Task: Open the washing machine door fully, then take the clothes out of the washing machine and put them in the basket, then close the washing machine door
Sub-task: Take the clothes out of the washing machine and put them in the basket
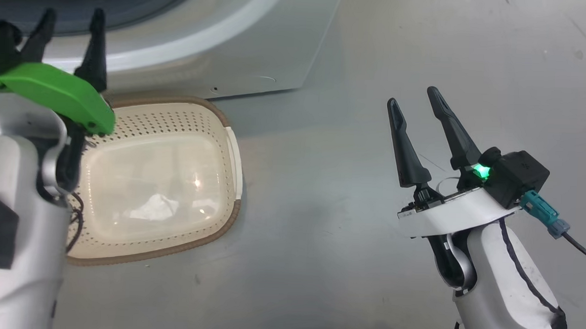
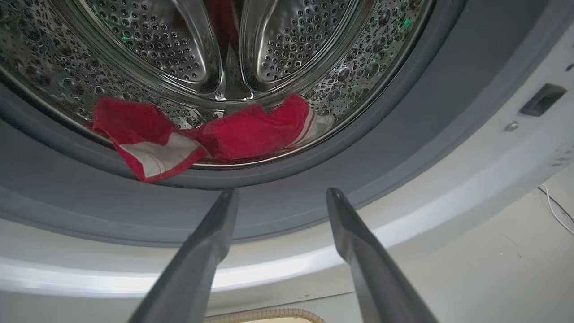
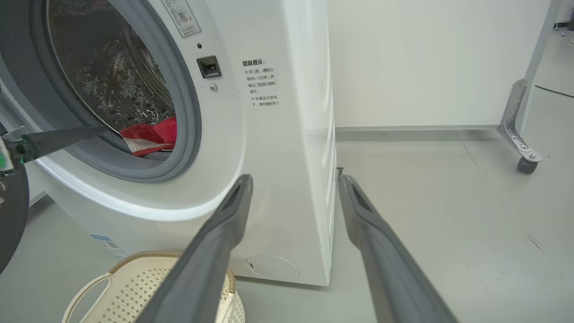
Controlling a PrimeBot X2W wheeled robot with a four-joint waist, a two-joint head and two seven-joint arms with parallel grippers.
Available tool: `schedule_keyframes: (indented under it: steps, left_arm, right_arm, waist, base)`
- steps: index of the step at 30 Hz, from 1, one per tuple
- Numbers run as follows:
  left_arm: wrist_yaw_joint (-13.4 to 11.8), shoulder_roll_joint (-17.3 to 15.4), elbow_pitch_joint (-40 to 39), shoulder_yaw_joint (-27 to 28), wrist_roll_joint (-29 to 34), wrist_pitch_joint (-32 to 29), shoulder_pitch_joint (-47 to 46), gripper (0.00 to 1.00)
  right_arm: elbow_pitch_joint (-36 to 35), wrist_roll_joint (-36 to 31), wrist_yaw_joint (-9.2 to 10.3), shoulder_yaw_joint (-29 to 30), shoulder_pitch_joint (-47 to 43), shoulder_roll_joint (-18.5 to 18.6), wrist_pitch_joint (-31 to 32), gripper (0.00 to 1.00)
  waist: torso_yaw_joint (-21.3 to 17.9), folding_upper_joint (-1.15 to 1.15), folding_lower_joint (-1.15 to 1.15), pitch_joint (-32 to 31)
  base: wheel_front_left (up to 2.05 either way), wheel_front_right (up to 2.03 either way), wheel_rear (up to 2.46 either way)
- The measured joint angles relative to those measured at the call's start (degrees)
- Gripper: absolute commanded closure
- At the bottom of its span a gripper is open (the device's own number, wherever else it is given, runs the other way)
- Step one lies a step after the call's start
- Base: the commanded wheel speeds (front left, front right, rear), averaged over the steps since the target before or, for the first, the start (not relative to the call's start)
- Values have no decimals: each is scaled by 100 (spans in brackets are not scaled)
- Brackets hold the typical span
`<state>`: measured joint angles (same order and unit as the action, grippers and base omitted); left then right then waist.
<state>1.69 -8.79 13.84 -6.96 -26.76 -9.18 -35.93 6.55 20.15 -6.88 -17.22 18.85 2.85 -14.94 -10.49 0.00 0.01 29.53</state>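
Observation:
The washing machine [image 3: 287, 134] stands with its drum mouth [image 2: 278, 179] uncovered. The door is not plainly seen; a dark rounded shape [image 3: 9, 215] at the left edge of the right wrist view may be it or my arm. Red clothes [image 2: 251, 130] with white stripes lie at the drum's front lip [image 3: 152, 137]. My left gripper [image 2: 281, 194] is open just below the grey rubber ring, short of the clothes, and sits above the basket's far rim [image 1: 72, 19]. The cream basket [image 1: 177, 102] sits on the floor against the machine, its pale bottom bare. My right gripper [image 1: 412, 98] hangs open over the floor to the right, holding nothing [image 3: 296, 179].
Grey floor spreads to the right of the machine and the basket [image 3: 134, 278]. A metal frame leg on a caster [image 3: 522, 157] stands at the far right near a white wall. A thin white cable [image 2: 556, 206] lies on the floor beside the machine.

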Motion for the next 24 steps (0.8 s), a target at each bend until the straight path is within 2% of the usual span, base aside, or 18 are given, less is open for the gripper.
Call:
schedule_keyframes:
  steps: [10,24]
  left_arm:
    - [70,-396,531,316,-148,-438,-1177,0]
    - [-15,-975,1203,610,35,-570,-2471,0]
  right_arm:
    - [-129,436,151,-276,238,0,0,0]
    - [-235,756,294,-584,442,-5,0,0]
  waist:
    - [-630,0,0,555]
    - [-1265,0,0,1082]
  base:
    - [0,0,0]
    - [0,0,0]
